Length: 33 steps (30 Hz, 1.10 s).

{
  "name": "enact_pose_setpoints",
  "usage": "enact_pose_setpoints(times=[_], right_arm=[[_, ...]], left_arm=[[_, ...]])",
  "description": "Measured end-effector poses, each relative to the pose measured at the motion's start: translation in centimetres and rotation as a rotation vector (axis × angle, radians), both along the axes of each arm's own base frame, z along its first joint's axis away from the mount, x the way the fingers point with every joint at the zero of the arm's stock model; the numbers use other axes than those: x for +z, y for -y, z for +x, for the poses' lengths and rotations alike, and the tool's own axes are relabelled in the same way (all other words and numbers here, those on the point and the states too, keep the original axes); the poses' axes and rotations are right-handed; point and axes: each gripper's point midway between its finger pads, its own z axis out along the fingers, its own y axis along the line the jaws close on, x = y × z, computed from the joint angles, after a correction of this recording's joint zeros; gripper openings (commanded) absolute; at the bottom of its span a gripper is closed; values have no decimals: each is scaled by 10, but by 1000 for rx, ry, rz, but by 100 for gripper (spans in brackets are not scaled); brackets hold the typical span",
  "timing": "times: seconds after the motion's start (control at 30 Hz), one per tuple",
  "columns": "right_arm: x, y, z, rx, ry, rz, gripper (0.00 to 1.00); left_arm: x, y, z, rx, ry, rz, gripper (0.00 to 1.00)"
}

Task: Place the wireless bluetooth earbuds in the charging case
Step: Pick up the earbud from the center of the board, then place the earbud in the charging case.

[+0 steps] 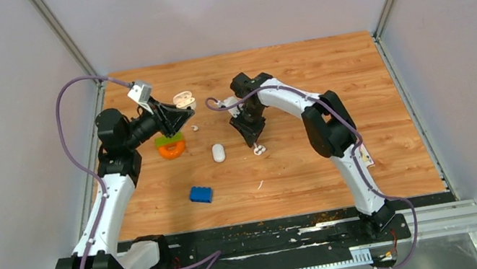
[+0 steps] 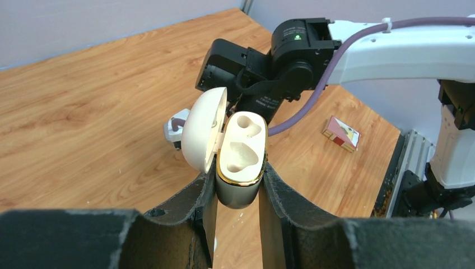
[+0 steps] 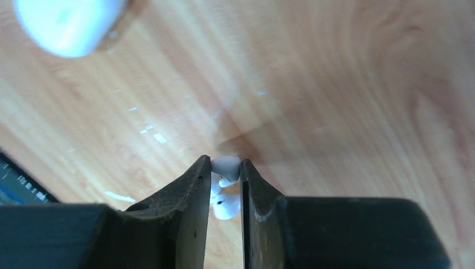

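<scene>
The charging case (image 2: 242, 162) is cream with a gold rim. It stands open with its lid (image 2: 201, 131) swung left, and both hollows are empty. My left gripper (image 2: 238, 175) is shut on the case's base and holds it above the table (image 1: 184, 100). My right gripper (image 3: 226, 162) points down at the table, fingertips pressed on either side of a white earbud (image 3: 227, 167). A small white lobed object lies just behind it between the fingers. In the top view only one earbud sits under my right gripper (image 1: 254, 139). Another tiny white piece (image 1: 195, 128) lies below the case.
A white oval object (image 1: 218, 152) lies left of the right gripper. An orange ring on a green piece (image 1: 171, 148) sits under the left arm. A blue brick (image 1: 201, 194) lies nearer the front. A small red and white card (image 2: 340, 133) rests by the table's right edge.
</scene>
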Motion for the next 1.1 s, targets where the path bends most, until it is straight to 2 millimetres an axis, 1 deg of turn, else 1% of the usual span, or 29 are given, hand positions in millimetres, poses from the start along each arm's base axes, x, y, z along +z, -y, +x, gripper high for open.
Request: enact_pose_setpoints(times=[0.03, 0.1, 0.17, 0.23, 0.3, 0.33, 0.43, 0.57, 0.7, 0.83, 0.93, 1.0, 1.1], right_arm=[[3, -4, -4, 18, -17, 30, 2], [14, -10, -15, 54, -40, 94, 2], [35, -13, -25, 91, -37, 159, 2], [62, -14, -34, 127, -9, 223, 2], [101, -16, -41, 175, 63, 304, 2], [117, -16, -44, 194, 97, 332, 2], [173, -15, -49, 283, 248, 436, 3], [231, -14, -58, 417, 432, 552, 2], [282, -16, -73, 537, 647, 693, 0], [320, -20, -95, 655, 849, 801, 0], [345, -31, -109, 751, 960, 869, 0], [354, -37, -114, 797, 997, 901, 0], [361, -43, -120, 854, 1024, 933, 0]], left_arm=[[-1, 1, 1, -8, -4, 5, 7], [-4, 2, 5, -18, -12, 15, 7], [-3, 3, 10, -31, -14, 23, 7], [-2, 4, 15, -39, -14, 26, 8], [-2, 5, 20, -49, -9, 26, 8], [-2, 6, 22, -57, -5, 24, 8], [-2, 11, 29, -94, 7, 14, 10], [-4, 19, 35, -157, 12, -24, 10], [-1, 33, 29, -246, 36, -46, 10], [13, 54, 10, -361, 103, -45, 10], [19, 66, -3, -430, 156, -33, 10], [19, 72, -11, -472, 187, -20, 10], [15, 80, -26, -531, 226, -3, 10]])
